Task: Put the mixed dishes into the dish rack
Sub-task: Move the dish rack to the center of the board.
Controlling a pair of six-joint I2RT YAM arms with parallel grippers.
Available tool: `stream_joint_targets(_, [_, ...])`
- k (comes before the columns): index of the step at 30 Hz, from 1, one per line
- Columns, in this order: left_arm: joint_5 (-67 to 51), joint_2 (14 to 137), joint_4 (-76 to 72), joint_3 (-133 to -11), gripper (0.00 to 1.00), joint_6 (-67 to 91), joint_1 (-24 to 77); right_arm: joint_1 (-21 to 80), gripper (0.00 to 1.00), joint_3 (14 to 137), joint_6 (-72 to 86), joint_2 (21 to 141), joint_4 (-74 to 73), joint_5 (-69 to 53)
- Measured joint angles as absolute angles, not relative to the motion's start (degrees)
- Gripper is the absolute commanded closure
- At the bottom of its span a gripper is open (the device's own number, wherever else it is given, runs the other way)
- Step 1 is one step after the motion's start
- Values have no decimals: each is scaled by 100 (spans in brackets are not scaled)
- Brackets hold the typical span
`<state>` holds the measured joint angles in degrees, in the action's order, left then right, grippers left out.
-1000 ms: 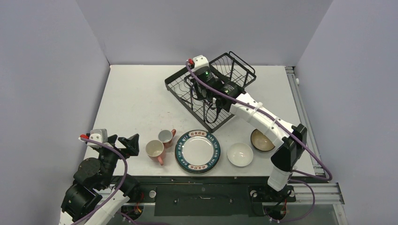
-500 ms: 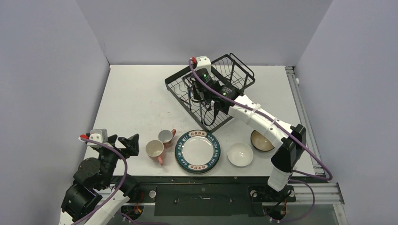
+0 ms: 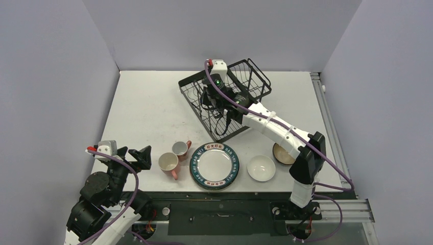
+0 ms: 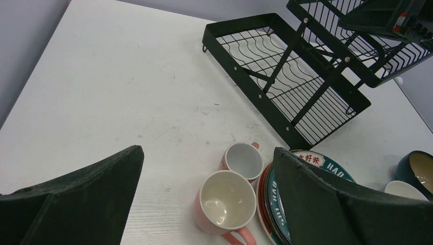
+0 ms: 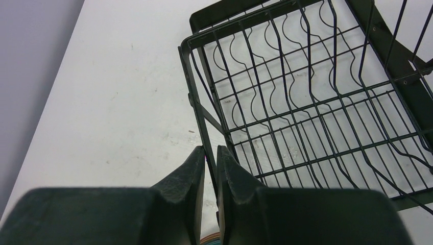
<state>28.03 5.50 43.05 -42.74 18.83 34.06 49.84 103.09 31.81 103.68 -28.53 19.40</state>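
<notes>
Loading has not begun, judging from the overhead view: the rack (image 3: 254, 76) sits angled at the far middle of the surface (image 3: 148, 107) with no dish in it. All the dishes wait along the near edge: two pink mugs (image 3: 168, 163), stacked plates (image 3: 214, 166) with a green-rimmed lettered one on top, a white bowl (image 3: 261, 168), and a dark bowl (image 3: 280, 152) partly under the right arm. The right hand (image 3: 207, 96) is at the rack's left side. The left hand (image 3: 140, 155) sits at the near left.

Left wrist view: the left hand is spread wide and holds nothing. The glossy ceramic mugs stand upright and touch each other, just beside the round plates. The rack is thin black wire on two tiers.

Right wrist view: the right hand is pinched narrow on the rack's rim wire. The wavy plate slots are bare.
</notes>
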Motion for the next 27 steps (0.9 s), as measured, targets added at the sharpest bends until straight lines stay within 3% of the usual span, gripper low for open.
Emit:
stream_joint_targets(5, [2803, 550, 4305, -4274, 4, 1885, 3404, 4982, 68, 10307, 3201, 10361, -2825, 1927])
stream_joint_targets(9, [2803, 550, 4305, -4274, 4, 1883, 3402, 4982, 56, 10217, 3151, 10346, -2893, 1922])
stream_joint_targets(27, [2803, 556, 4305, -4272, 4, 1885, 3367, 4333, 52, 10158, 2235, 9188, -3538, 1850])
